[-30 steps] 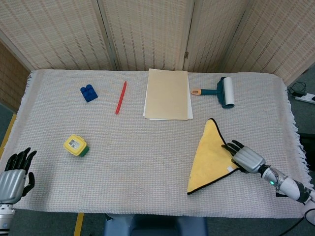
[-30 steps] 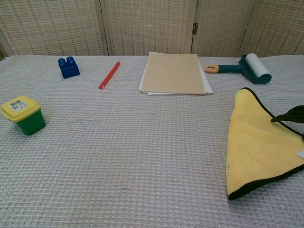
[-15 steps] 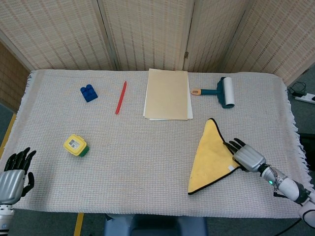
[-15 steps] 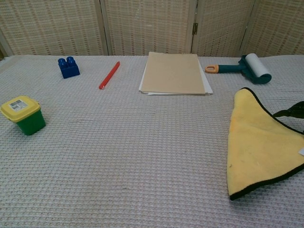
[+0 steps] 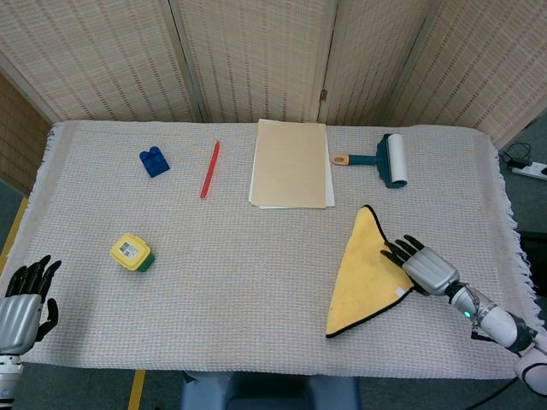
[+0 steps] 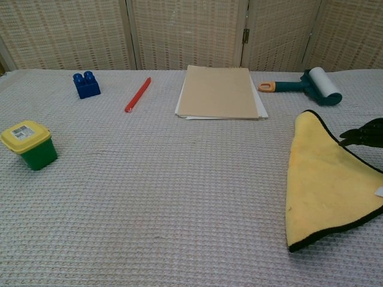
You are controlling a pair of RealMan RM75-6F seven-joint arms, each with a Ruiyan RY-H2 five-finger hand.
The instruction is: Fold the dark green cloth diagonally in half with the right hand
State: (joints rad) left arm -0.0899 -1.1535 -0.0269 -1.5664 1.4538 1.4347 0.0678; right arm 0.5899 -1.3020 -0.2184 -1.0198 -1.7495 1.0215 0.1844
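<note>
While the left hand (image 5: 19, 301) idles open at lower left, the cloth (image 5: 366, 273) lies folded, a triangle at lower right, long axis toward upper frame; the right hand (image 5: 425, 267) rests open-fingered at its right edge, gripping nothing.

Place: staged tabletop test area, indoors.
Backdrop: woven folding screen panels (image 5: 256, 60) closing off the rear.
Surface: table (image 5: 256, 316) under a grey waffle-weave cover.
Floor: yellow tape strip (image 5: 137, 389) and power strip (image 5: 532, 169) at the edges.
</note>
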